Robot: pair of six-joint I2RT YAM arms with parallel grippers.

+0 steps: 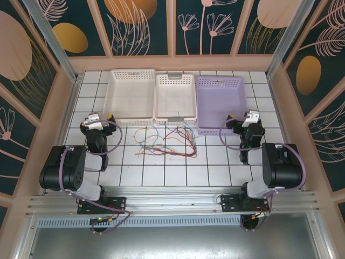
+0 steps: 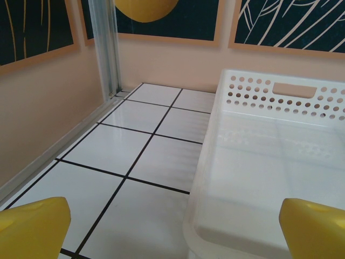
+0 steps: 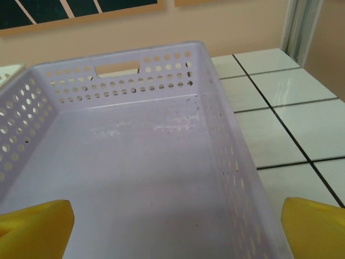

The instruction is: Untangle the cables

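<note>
The cables [image 1: 168, 143] lie in a loose tangle of thin yellow-tan, blue, red and green wires on the white tiles, just in front of the middle basket. My left gripper [image 1: 100, 117] hovers to their left, near the front left corner of the left white basket [image 2: 208, 162]. Its yellow fingertips [image 2: 33, 229] stand wide apart with nothing between them. My right gripper [image 1: 242, 116] is to the right of the cables, at the front of the purple basket [image 3: 118, 81]. It is open too, with yellow fingertips [image 3: 35, 226] far apart and empty.
Three perforated baskets stand in a row at the back: white [image 1: 132, 71], white [image 1: 175, 76] and purple [image 1: 220, 79]. Wooden walls enclose the tiled table [image 1: 161, 175]. A metal post [image 2: 105, 48] rises at the far left corner. Purple arm cables loop beside each wrist.
</note>
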